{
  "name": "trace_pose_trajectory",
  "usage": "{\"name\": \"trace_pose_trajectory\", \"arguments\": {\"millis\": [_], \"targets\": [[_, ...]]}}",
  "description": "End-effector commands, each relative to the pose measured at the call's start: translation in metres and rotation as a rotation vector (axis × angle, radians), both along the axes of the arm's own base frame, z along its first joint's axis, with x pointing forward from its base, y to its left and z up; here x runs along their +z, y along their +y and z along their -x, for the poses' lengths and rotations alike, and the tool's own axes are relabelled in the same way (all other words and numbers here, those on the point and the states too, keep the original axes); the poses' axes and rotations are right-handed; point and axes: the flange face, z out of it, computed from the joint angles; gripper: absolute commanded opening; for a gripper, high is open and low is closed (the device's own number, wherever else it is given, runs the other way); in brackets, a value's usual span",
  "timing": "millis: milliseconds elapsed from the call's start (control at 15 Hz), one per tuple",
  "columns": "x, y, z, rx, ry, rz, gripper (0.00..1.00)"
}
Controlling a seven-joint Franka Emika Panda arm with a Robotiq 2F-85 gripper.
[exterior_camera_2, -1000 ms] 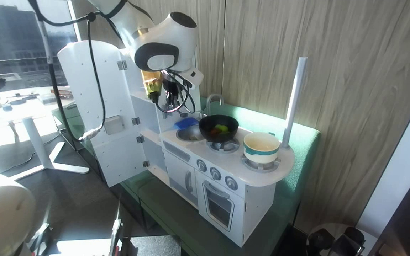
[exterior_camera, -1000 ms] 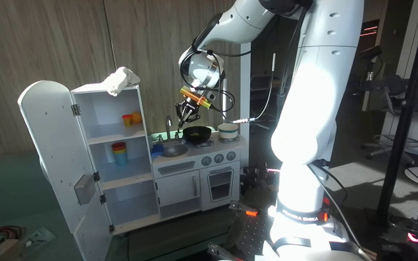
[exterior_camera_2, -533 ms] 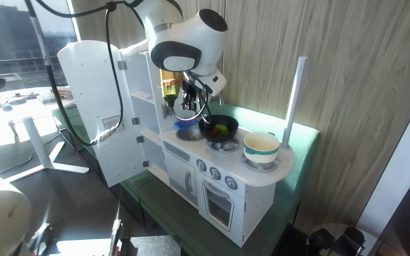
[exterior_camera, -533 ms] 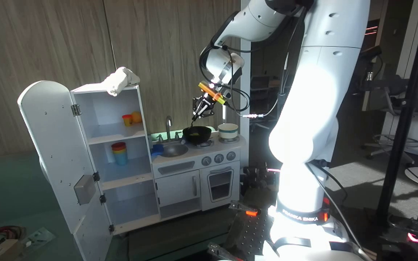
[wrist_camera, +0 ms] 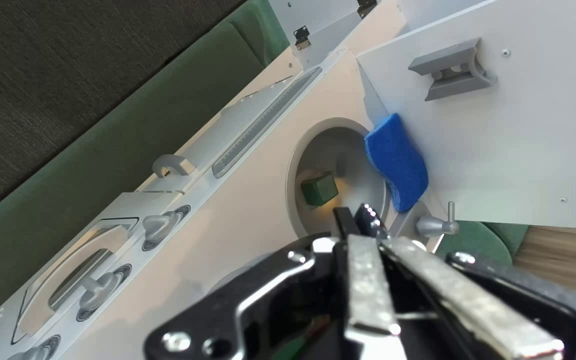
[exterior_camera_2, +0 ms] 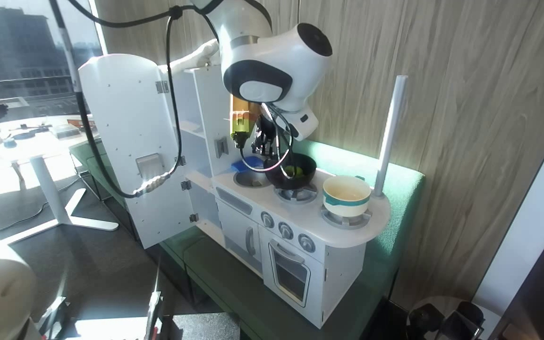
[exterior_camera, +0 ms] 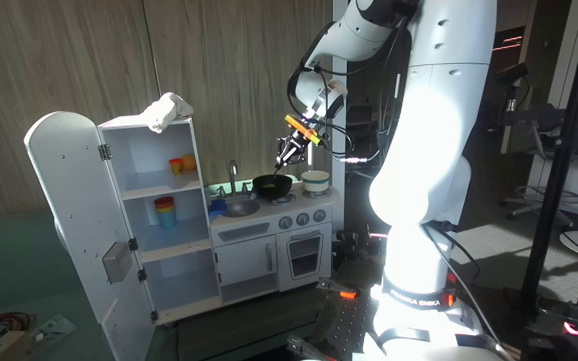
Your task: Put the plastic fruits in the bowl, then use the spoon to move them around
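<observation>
Fruit (exterior_camera_2: pixel 296 171) in the black bowl (exterior_camera_2: pixel 308 165), the spoon (exterior_camera: pixel 275 173) seemingly ready to stir.
A yellow-green piece shows; how many lie there is hard to tell. The pincer (wrist_camera: pixel 355 223) is closed, it seems on the spoon's thin stem; whether its tip touches the fruit is hidden. To stir well, set the tip inside the rim and go round slowly and low, since a shove on the rim could slide or tip the bowl off its burner (exterior_camera_2: pixel 304 195). In both exterior views the pot (exterior_camera_2: pixel 343 209) stands right of the bowl on the bench (exterior_camera_2: pixel 307 215) and the sink (exterior_camera: pixel 241 208) just left; the most room for moving seems upward and toward the near edge. Keep the hanging cable (exterior_camera_2: pixel 265 170) off the rim.
</observation>
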Motion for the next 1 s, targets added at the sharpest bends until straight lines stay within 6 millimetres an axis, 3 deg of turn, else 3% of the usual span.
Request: {"name": "trace_pose_trajectory", "arguments": {"millis": [0,533,667,933], "targets": [[-0.006,-0.021,-0.018,-0.022,0.047,-0.051,0.02],[-0.021,-0.037,-0.073,-0.055,0.167,-0.043,0.02],[-0.022,-0.050,-0.074,-0.091,0.188,-0.040,0.02],[-0.043,-0.071,-0.058,-0.140,0.250,-0.067,0.02]]}}
